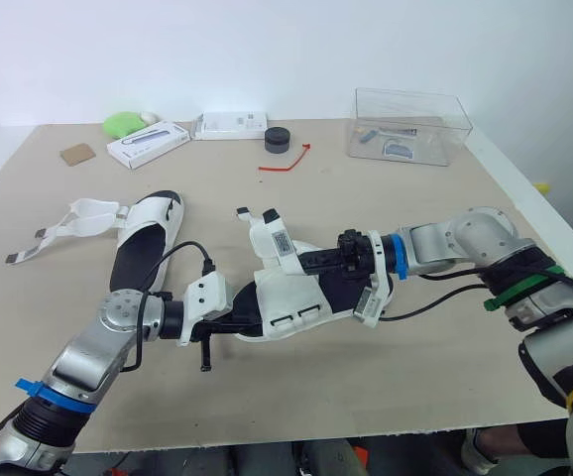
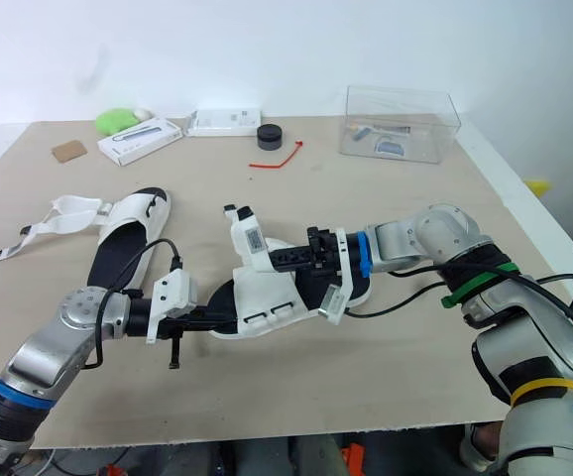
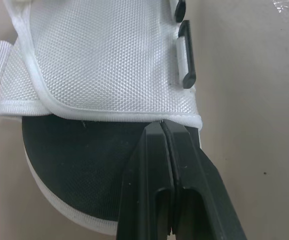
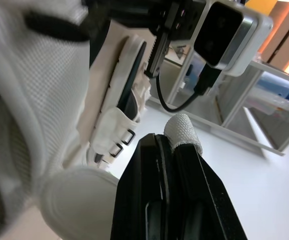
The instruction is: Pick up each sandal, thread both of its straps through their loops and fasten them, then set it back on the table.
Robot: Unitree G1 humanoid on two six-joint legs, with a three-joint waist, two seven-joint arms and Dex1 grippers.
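While the middle sandal sits near the front of the table between both arms, the right gripper has its fingers pressed together on a white strap, partway along it. The left gripper is closed against the hem of the mesh flap at the toe end; whether it pinches any fabric is unclear. A loose hold could let the strap slip out when it is pulled toward the loops, and a weak left hold would let the shoe slide. The other sandal lies to the far left, unfastened.

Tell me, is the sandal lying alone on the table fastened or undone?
Undone. The sandal lies flat on the table, and its white straps trail loose across the tabletop beside it, threaded through nothing.
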